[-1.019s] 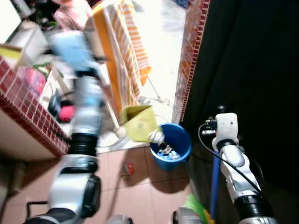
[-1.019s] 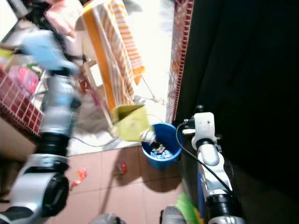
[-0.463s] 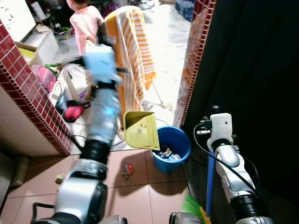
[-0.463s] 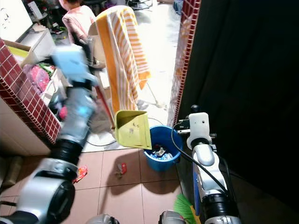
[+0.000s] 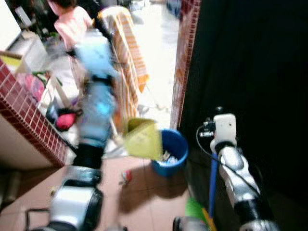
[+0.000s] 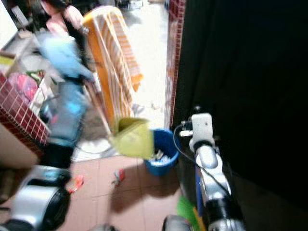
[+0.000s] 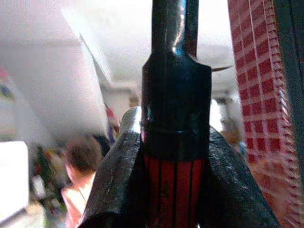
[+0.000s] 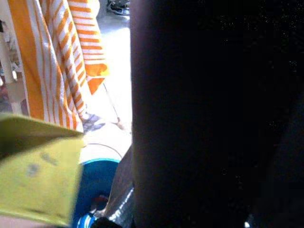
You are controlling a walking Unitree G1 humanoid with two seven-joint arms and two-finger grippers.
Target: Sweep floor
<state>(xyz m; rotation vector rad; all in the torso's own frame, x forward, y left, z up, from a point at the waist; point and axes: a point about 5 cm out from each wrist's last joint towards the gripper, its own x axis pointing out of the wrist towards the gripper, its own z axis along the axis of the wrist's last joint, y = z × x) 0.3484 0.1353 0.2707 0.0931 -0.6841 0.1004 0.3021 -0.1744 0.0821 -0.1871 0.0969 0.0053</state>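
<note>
At the near edge, the green broom head (image 5: 195,208) sits on the tiled floor (image 5: 144,202) beside the right arm, with its blue handle (image 5: 212,185) rising along that arm. The right tool's finger state cannot be told. On the floor lies a small red scrap (image 5: 126,176). Beyond it, the yellow dustpan (image 5: 141,139) hangs tilted at the rim of the blue bucket (image 5: 172,152), which holds debris. The left tool (image 7: 175,156) is closed around the dustpan's red-and-black handle (image 7: 175,118). Farther back stand an orange-striped towel (image 5: 130,57) and a person in pink (image 5: 70,24)
</note>
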